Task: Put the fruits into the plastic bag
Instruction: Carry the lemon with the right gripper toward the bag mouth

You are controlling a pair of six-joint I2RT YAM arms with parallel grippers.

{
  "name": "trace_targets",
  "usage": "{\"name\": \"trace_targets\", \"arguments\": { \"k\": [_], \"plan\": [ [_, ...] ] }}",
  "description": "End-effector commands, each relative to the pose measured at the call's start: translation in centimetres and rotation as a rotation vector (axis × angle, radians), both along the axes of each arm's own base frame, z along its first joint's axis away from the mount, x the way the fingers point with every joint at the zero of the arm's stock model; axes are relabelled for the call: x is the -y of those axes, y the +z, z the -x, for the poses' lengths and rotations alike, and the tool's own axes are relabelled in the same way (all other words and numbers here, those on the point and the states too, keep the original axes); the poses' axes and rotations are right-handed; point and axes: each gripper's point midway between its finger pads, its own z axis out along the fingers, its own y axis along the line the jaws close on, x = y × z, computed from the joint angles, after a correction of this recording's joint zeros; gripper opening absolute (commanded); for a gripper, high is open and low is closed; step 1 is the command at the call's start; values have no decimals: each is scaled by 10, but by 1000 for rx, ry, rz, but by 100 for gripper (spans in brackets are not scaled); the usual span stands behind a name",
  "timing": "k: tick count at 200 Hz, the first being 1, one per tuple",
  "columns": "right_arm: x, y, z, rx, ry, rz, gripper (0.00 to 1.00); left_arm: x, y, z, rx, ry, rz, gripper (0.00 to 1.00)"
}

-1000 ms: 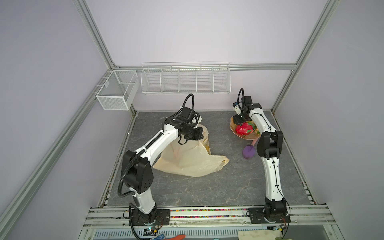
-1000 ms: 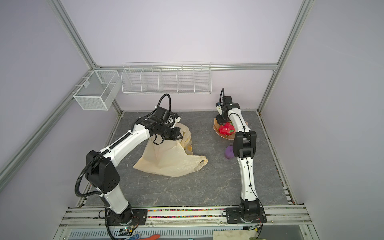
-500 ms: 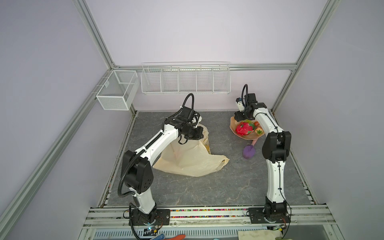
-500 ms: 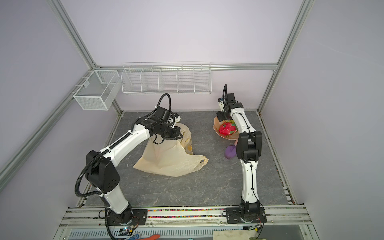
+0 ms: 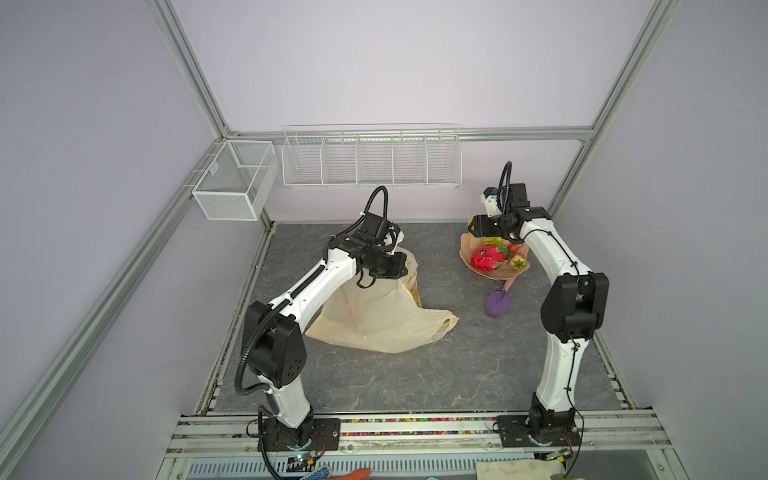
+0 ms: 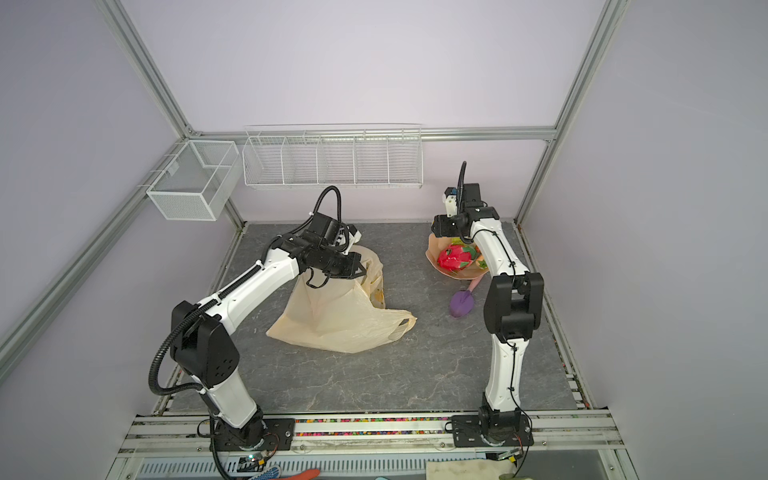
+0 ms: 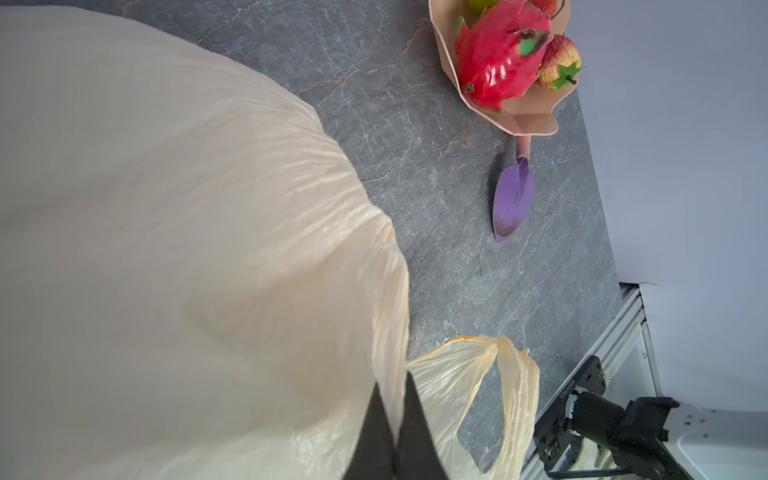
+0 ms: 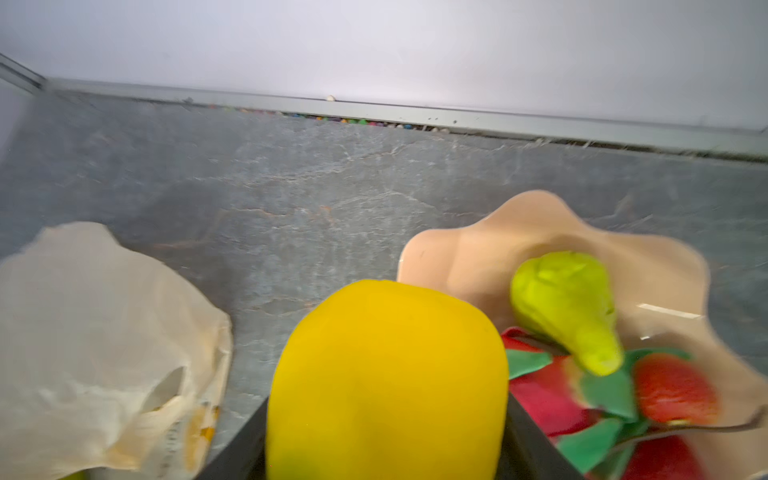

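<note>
Yellow smooth fruit (image 8: 386,374) in right tool (image 8: 386,449) | crinkly plastic bag (image 7: 187,249) in left tool (image 7: 392,403)

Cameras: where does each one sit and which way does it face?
Both top views: high at the front, looking down toward the back wall; left arm and right arm show whole.
Left wrist: over the bag, facing the dish; left gripper pinches the bag.
Right wrist: by the dish, looking across the floor; right gripper holds a yellow fruit.
Shared: both wrist views show bag and dish.

The yellow fruit (image 8: 386,374) hides most fingers (image 8: 536,449) of my right hand (image 5: 474,227) and is cut off; the strawberry (image 8: 673,390) is blurred.
</note>
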Motion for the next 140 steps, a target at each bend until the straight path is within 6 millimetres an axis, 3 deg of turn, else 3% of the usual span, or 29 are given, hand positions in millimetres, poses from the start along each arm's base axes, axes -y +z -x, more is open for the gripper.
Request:
{"name": "trace_targets", "arguments": {
  "k": [1,42,82,87,111,140],
  "plan": [
    [-27,25,33,-29,-35,-324,33,1,11,4,31,-22,20,0],
    [-60,2,97,-159,-64,-686,32,4,13,5,33,-38,28,0],
    [-87,-10,142,-221,-60,-770,32,5,15,6,37,-46,33,0],
    [-98,-12,151,-236,-38,-771,32,5,16,5,37,-45,35,0],
    [-114,-18,166,-265,-11,-773,32,5,17,6,40,-47,40,0],
    [-137,-24,168,-297,24,-800,32,5,18,7,37,-46,44,0]
  ]
}}
